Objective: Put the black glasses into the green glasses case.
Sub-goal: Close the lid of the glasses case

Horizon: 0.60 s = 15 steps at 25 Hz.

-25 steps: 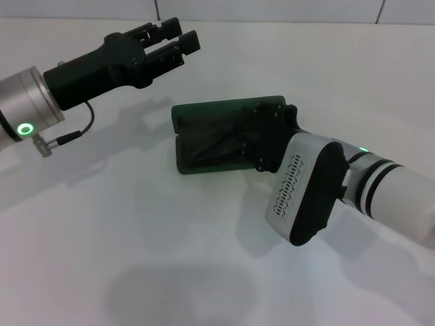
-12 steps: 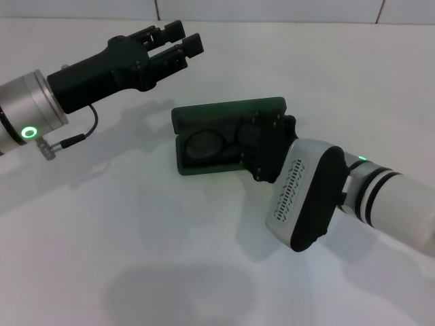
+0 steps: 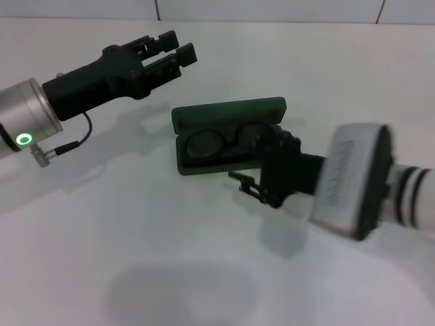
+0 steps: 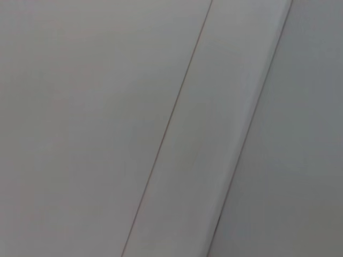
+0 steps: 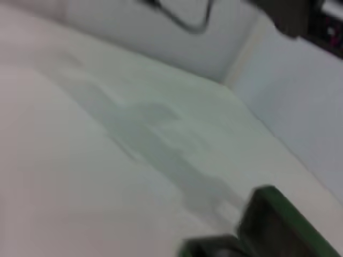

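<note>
Now, table (image 3: 102,258): we see a bare white surface carrying the case, which we take as our landmark.
Right arm: it reaches in from the near-right side of the case, and it is much the nearer arm to it.
Left arm: it hangs raised off the far-left corner of the case, well apart from it.
Green glasses case (image 3: 228,113): it lies open, lid standing along the far side, tray toward us; its long axis runs left to right across the head view. The right wrist view catches only a green corner (image 5: 284,219).
Black glasses (image 3: 221,146): they lie inside the tray, both lenses showing, their length along the case's own length.
Key relation: the lid rises just beyond the right gripper, so we judge the closing push falls to that arm, across the short axis of the case.
Right gripper (image 3: 262,185): it sits just beside the near-right edge of the case; whether it touches the rim we cannot tell, but its fingers are partly apart. We see nothing held in it.
Left gripper (image 3: 175,49): its fingers stand slightly apart, holding nothing.
</note>
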### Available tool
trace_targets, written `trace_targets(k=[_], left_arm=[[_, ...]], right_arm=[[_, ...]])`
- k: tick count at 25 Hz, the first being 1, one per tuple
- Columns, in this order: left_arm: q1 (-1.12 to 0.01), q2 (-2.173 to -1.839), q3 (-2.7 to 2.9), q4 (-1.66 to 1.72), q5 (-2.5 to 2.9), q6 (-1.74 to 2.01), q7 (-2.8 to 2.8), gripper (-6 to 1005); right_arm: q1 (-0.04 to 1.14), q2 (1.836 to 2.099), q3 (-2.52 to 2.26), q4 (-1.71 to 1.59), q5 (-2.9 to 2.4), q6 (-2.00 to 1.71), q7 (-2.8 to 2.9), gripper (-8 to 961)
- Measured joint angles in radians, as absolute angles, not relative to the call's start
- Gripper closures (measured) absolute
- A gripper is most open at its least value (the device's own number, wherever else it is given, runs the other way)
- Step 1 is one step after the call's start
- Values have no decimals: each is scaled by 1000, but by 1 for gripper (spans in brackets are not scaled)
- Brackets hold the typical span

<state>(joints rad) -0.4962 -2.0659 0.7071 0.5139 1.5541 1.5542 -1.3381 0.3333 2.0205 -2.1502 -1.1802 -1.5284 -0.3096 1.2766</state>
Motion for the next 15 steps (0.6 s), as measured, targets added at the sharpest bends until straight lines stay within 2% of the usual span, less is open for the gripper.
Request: trace_targets(k=[1, 4, 10, 15], left_arm=[[-501, -2066, 707, 514, 1561, 1544, -1341, 390], [-520, -2067, 708, 518, 1583, 1503, -1354, 389], [-639, -2070, 708, 523, 1805, 1247, -1508, 387], [-728, -2087, 732, 518, 1961, 1078, -1593, 386]], right_arm=[[304, 2022, -1989, -1188, -1529, -594, 1281, 526], [300, 2021, -1785, -1144, -1528, -899, 1304, 526], [392, 2013, -1352, -881, -1532, -1385, 1305, 527], [439, 1983, -1105, -716, -1538, -1582, 1301, 510]])
